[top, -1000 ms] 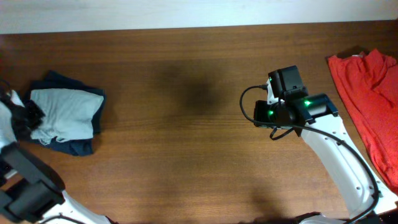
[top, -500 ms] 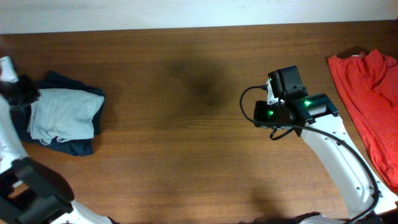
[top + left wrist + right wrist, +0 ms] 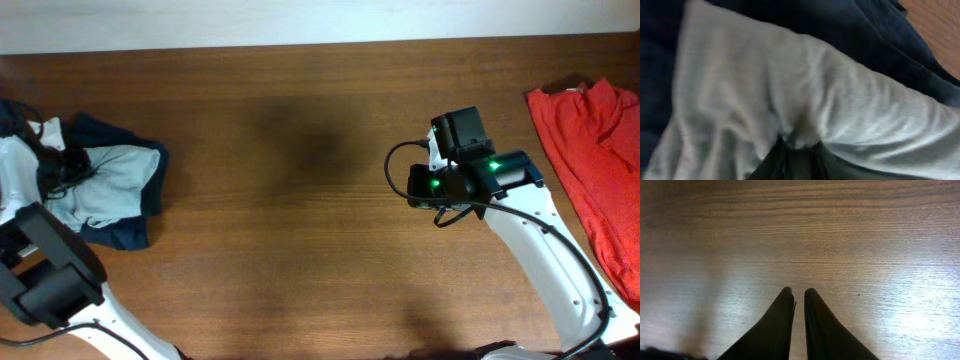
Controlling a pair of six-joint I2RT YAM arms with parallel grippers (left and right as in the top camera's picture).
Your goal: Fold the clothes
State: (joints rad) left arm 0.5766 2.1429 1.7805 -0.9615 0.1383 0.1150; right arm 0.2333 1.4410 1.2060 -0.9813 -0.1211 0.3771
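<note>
Pale blue-green, wrinkly. Overhead: logging garment (image 3: 115,182) bunched at far left of wooden table (image 3: 300,210), atop dark navy clothes (image 3: 125,235), long axis unreadable; under left gripper (image 3: 57,166), well apart from right gripper (image 3: 425,185). Left wrist: pinching a soft fold, fingers (image 3: 772,165) closed on it. Right wrist: hovering over bare wood, fingers (image 3: 782,325) together, empty.

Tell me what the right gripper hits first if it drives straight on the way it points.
The bare table. The right gripper points at plain wood with nothing else in its line, though how far off the wood lies is unclear.
</note>
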